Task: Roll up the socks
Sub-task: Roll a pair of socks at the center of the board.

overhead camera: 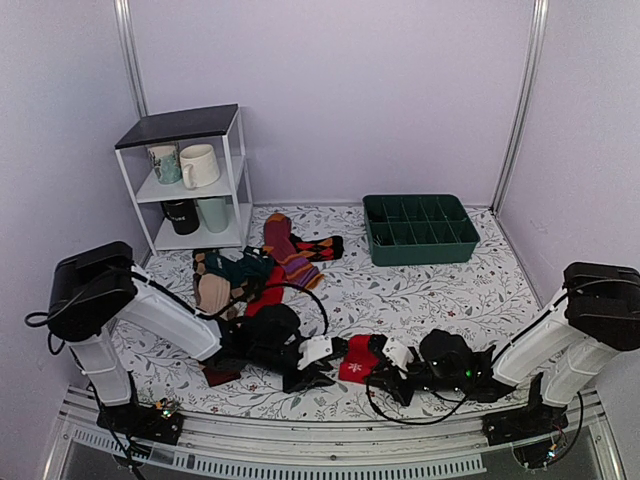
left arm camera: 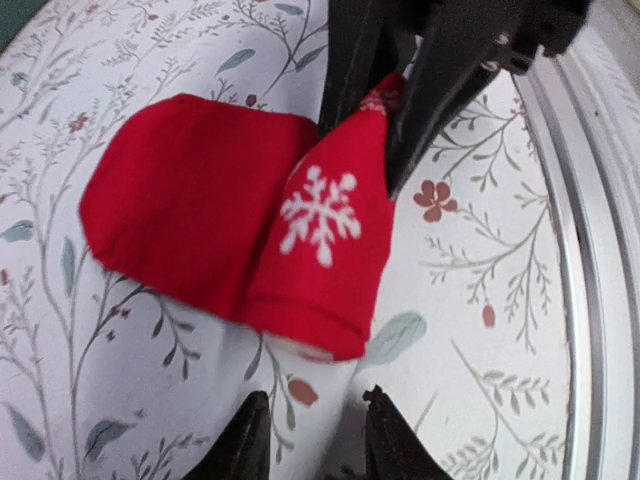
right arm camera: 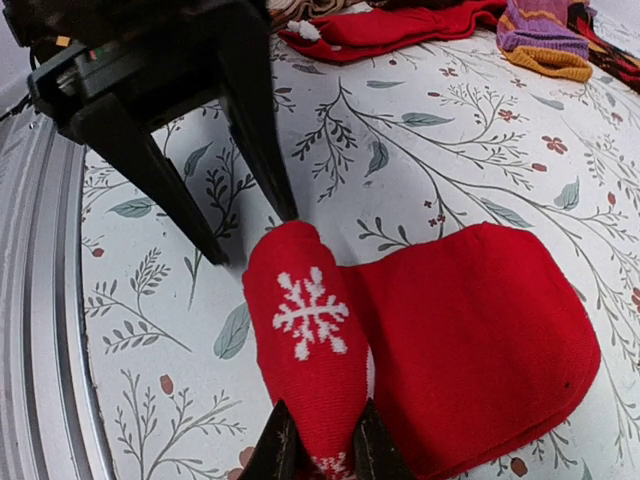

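Note:
The red socks (overhead camera: pixel 360 358) lie folded on the floral tablecloth near the front edge, between my two grippers. A narrow fold with a white snowflake (right arm camera: pixel 310 315) rests against the broader red part (right arm camera: pixel 470 340). My right gripper (right arm camera: pixel 322 442) is shut on the near end of that snowflake fold. My left gripper (left arm camera: pixel 315 440) stands open just short of the fold's other end (left arm camera: pixel 320 300), with only cloth-covered table between its fingers. In the left wrist view the right gripper (left arm camera: pixel 385 110) pinches the far tip of the fold.
A heap of other socks (overhead camera: pixel 260 270) lies at the back left. Behind it stands a white shelf (overhead camera: pixel 190 180) with mugs. A green divided tray (overhead camera: pixel 420 228) sits at the back right. The metal rail (left arm camera: pixel 590 250) runs along the table's near edge.

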### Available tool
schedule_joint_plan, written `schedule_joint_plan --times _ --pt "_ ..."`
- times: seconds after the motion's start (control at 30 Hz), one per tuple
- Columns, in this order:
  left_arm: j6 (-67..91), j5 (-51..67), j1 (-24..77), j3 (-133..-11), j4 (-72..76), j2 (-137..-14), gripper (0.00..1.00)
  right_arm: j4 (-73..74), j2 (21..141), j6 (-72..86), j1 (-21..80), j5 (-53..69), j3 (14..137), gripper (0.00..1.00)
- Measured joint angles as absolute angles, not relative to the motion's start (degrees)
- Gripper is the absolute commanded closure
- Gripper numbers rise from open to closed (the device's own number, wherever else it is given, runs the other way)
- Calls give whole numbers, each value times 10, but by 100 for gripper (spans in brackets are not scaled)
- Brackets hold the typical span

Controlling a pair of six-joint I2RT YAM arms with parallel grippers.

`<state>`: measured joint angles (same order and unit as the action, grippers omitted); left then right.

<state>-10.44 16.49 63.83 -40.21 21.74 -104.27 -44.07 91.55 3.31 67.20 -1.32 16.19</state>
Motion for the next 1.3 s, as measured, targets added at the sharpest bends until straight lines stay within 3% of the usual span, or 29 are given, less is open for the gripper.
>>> schedule_joint_plan --times 0.1,0.23,0.5,0.63,0.83,1.1,1.3 --pt "-137 126 644 -333 248 -971 57 -426 915 67 655 19 170 93" --pt "-181 96 664 -251 329 -873 59 -383 916 118 627 77 195 93" --pt "-259 34 699 -249 452 -936 53 -316 945 234 586 199 248 93" --pt "-306 20 701 -266 488 -1017 39 -310 950 259 580 239 251 93" --pt "-337 17 704 -267 515 -1040 21 -302 951 266 572 271 251 93" --pt "-340 49 705 -286 512 -1040 32 -301 955 266 565 288 251 93" --pt "-336 72 705 -308 486 -1053 33 -300 956 266 563 293 251 93"
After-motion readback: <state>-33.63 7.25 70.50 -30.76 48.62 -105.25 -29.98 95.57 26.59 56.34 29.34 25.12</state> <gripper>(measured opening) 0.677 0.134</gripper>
